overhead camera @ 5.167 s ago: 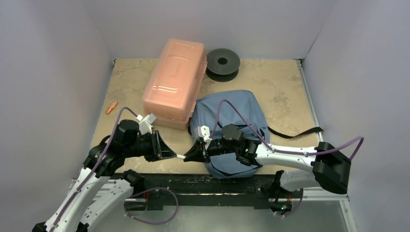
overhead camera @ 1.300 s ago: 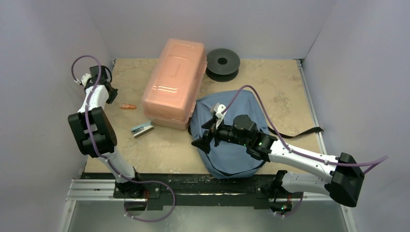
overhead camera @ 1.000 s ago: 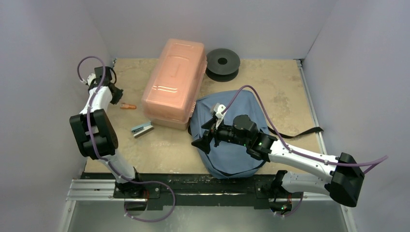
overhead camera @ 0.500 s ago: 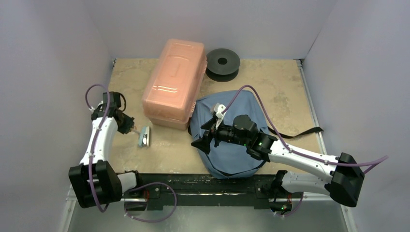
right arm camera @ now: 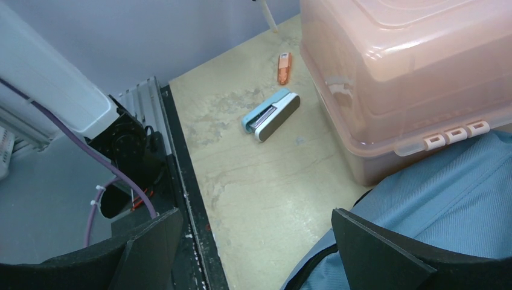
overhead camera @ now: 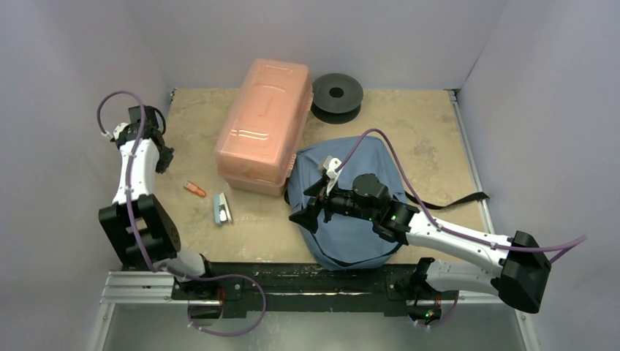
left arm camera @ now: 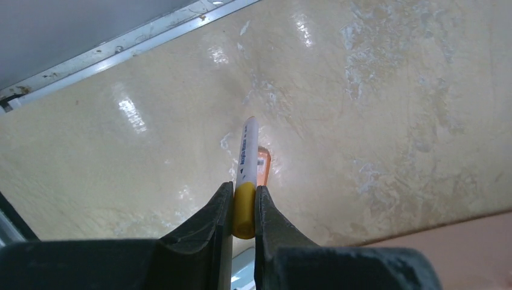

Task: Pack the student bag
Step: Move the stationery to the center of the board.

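Lying at the near edge of the desk point(overhead camera: 409, 124), right of centre, the bag point(overhead camera: 373, 157) is a soft blue-grey heap with one black strap point(overhead camera: 450, 201) trailing to the right. Its far-left corner meets the near end of the box point(overhead camera: 265, 124). Whether the bag is zipped cannot be told, and its inside is hidden.

The box is pink and translucent. Its lid is down, and three latches point(right arm camera: 453, 136) show on its right side. What it holds cannot be made out through the plastic.

On the bare desk left of the box lie one blue-and-white stapler point(overhead camera: 221, 208) and one small orange piece point(overhead camera: 194, 189), near each other but apart. One black spool point(overhead camera: 337, 95) sits at the far edge, just beside the box's far right corner.

The left tool point(left arm camera: 244, 190) is at the far left of the desk, above the surface. Its jaws are clamped on the yellow end of one white pen point(left arm camera: 247, 145), which points away from the wrist, with the orange piece below it.

The right tool point(overhead camera: 303, 218) hangs over the bag's left edge, its jaws spread wide and gripping no object. Its wrist view takes in the stapler, the orange piece and the box.

That makes two containers, one bag and one box, and four loose things.
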You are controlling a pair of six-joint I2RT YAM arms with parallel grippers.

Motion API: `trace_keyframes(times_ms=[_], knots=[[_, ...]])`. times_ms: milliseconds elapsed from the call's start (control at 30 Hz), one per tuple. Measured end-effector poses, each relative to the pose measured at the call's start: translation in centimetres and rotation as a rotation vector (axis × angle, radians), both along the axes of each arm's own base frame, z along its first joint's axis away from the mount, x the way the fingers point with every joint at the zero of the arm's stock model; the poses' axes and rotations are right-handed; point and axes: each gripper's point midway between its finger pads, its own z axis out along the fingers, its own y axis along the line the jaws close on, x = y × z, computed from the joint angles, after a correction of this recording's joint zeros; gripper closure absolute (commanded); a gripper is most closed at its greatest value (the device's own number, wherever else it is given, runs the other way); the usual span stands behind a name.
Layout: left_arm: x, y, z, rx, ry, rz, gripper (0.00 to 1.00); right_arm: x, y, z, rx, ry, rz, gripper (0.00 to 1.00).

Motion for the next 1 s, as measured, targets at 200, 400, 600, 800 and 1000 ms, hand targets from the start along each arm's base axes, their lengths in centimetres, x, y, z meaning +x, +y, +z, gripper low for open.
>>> trace_keyframes(times_ms=[200,400,600,800,1000], knots=[[2.0,0.1,-4.8,-0.061,0.113,-0.016,1.00,0.0,0.0,0.0,0.000,0.002,-0.001,0.01],[1.6,-2.0,-5.0,-0.067,0.084,-0.067,1.00,0.0,0.0,0.0,0.003,0.009,-0.002,0.01],[-2.4,-7.8,-5.0,-0.090,0.053,-0.190,1.00,0.0,0.0,0.0,0.004,0.010,-0.003,0.01],[-8.0,-10.5,-4.2,-0.143,0.035,-0.230,1.00,0.4,-0.2,-0.2,-0.005,0.015,-0.030,0.01],[-7.6,-11.4,-1.1,-0.138,-0.038,-0.355,1.00,1.4,0.1,-2.3,-0.083,0.058,-0.071,0.01]])
